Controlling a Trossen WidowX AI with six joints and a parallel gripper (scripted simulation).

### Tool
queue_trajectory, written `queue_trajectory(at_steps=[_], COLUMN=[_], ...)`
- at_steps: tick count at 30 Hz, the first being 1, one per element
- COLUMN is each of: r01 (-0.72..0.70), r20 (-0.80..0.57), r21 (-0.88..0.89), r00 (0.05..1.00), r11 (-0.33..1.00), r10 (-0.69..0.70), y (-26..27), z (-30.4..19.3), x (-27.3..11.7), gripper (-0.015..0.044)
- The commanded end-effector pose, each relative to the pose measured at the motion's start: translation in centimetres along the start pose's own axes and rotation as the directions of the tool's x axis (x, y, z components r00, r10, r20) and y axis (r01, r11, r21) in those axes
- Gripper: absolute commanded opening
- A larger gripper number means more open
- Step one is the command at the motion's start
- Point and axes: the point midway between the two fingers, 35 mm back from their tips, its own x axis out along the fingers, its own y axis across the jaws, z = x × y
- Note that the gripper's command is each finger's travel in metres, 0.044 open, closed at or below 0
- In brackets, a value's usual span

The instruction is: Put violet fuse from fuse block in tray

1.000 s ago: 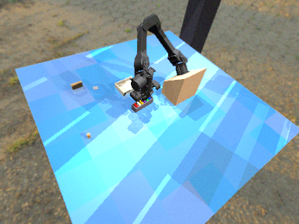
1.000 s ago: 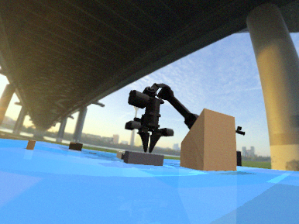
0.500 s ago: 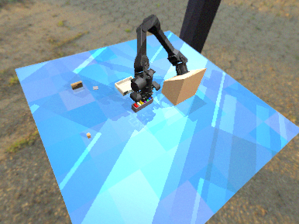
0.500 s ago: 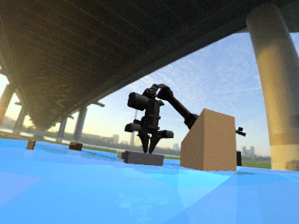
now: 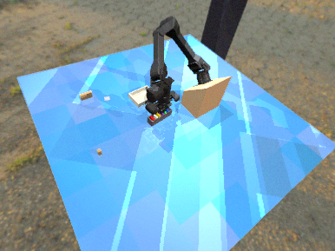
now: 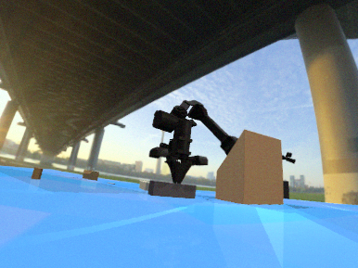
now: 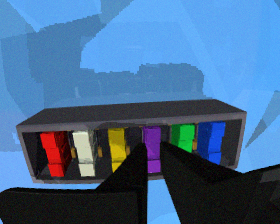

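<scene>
Seen from the top view, the arm (image 5: 161, 56) reaches down over the fuse block (image 5: 159, 116), which sits on the blue table (image 5: 108, 173) just in front of the white tray (image 5: 139, 95). A tan box (image 5: 206, 95) stands close to the right of the block, and a few small scraps lie well apart to the left. The fuses show only as tiny coloured specks under the wrist.

From the exterior view, the jaws (image 6: 177, 179) point straight down and their tips meet the top of the block (image 6: 172, 189). The tray (image 6: 145, 185) peeks out behind the block's left end. Whether the tips clear the block itself cannot be told from this side.

Through the wrist view, the row reads red, white, yellow, violet, green, blue. The jaws are clamped on the violet fuse (image 7: 151, 148), one dark finger on each flank, and the fuse sits in its slot level with its neighbours. The yellow fuse (image 7: 116, 147) and green fuse (image 7: 183, 137) lie just beside the fingers, so the margin looks slim.

By my judgement the grasp is made and nothing more: the straight pull upward, the carry to the tray and the release are all left to do.
</scene>
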Motion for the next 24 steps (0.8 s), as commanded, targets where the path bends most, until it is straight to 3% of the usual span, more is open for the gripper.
queue_trajectory(at_steps=[1,24], r01=[0.000,0.000], r20=[0.000,0.001], r21=[0.001,0.000], r00=[1.000,1.000], r11=[1.000,1.000], r10=[0.000,0.000], y=[0.0,0.1], z=[0.0,0.0], x=[-0.2,-1.3], gripper=[0.0000,0.0000])
